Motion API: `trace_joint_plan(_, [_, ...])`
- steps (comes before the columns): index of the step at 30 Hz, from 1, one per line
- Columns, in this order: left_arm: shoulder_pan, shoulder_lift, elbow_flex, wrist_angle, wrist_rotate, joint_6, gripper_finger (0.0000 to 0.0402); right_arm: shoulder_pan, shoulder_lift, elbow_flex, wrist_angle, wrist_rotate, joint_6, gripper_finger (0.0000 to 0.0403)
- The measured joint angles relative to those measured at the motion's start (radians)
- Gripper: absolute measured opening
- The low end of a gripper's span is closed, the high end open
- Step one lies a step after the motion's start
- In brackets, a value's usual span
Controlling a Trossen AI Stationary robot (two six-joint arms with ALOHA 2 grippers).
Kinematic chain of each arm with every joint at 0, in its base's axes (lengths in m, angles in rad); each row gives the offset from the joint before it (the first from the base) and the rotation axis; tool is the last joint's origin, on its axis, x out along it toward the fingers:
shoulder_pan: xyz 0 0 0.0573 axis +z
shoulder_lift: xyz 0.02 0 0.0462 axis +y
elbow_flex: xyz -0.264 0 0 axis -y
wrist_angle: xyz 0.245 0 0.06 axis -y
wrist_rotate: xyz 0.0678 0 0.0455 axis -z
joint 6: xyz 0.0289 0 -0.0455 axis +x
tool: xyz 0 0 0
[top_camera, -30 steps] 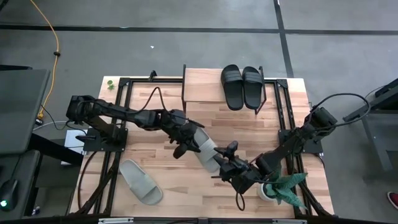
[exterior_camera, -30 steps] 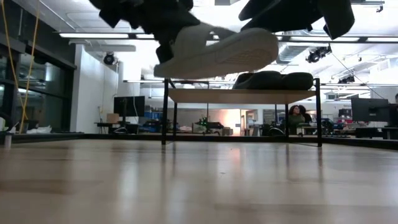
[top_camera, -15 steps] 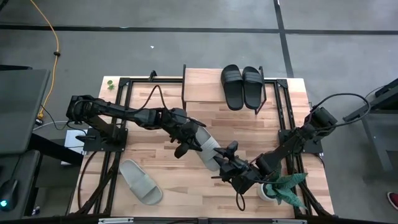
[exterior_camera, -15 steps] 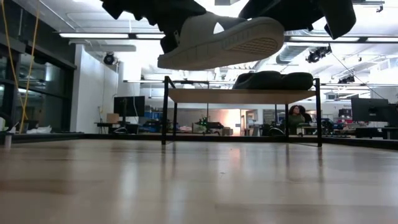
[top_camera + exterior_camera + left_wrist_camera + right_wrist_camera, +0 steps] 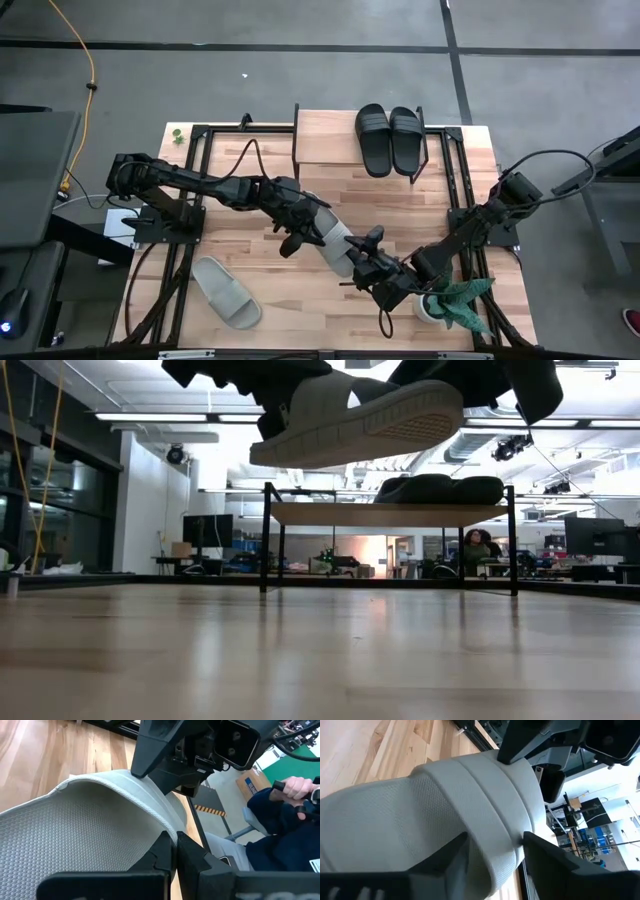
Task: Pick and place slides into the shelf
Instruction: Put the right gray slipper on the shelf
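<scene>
A pale grey-green slide point(image 5: 335, 240) hangs in the air over the table's middle, held between both arms; in the low view the slide point(image 5: 355, 422) shows its sole, tilted. My left gripper point(image 5: 300, 228) is at its far-left end and my right gripper point(image 5: 362, 262) at its near-right end, the left shut on it and the right half open. A second pale slide point(image 5: 226, 291) lies sole-down on the near left of the table. Two black slides point(image 5: 390, 138) rest side by side on the right half of the shelf point(image 5: 325, 140). My left gripper pinches a thin pale edge of the slide point(image 5: 161, 827) between its nearly closed fingers point(image 5: 192, 854), coming from the table's left. The slide is lifted clear of the table. Which part of the slide that edge belongs to I cannot tell. My right gripper has the slide's wide ribbed strap point(image 5: 495, 830) between its two spread fingers point(image 5: 451, 856), one on each side of the band. It comes level from the table's near right. The slide is clear of the table and reaches away from the fingers toward the left gripper.
The shelf's left half point(image 5: 322, 128) is bare wood. A small potted plant point(image 5: 450, 300) stands near the table's near right corner, close beside my right arm. Black frame rails point(image 5: 190, 200) run along both table sides. People sit in the room beyond the table point(image 5: 478, 550).
The held slide has risen slightly and tipped. In the low view its right end has gone up more than its left, so the sole slants more steeply. Both grippers have kept their hold and barely shifted over the table.
</scene>
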Motion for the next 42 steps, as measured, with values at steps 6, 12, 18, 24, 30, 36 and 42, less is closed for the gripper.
trace_joint_plan(6, [0.0, 0.0, 0.0, 0.001, 0.007, -0.003, 0.0, 0.0, 0.0, 0.0, -0.001, -0.017, -0.002, 0.0089])
trace_joint_plan(12, [0.0, 0.0, 0.0, 0.001, 0.007, -0.003, 0.0, 0.0, 0.0, 0.0, -0.003, -0.023, -0.006, 0.0007])
trace_joint_plan(18, [0.001, 0.0, 0.0, 0.001, 0.006, -0.003, 0.0002, 0.0, 0.0, 0.0, -0.002, -0.04, -0.004, 0.0003])
trace_joint_plan(24, [0.002, 0.0, 0.0, 0.001, 0.0, 0.002, 0.0035, 0.0, 0.0, 0.0, 0.0, -0.044, -0.002, 0.0001])
trace_joint_plan(30, [0.002, 0.0, 0.0, -0.005, -0.012, 0.011, 0.0092, 0.0, 0.0, -0.001, -0.001, -0.048, -0.002, 0.0001])
trace_joint_plan(36, [0.002, 0.0, 0.0, -0.006, -0.029, 0.046, 0.0168, 0.0, 0.0, -0.001, 0.0, -0.048, -0.001, 0.0])
trace_joint_plan(42, [0.005, 0.0, 0.0, -0.036, -0.152, 0.072, 0.0237, -0.001, 0.0, -0.001, -0.01, -0.041, -0.003, 0.0])
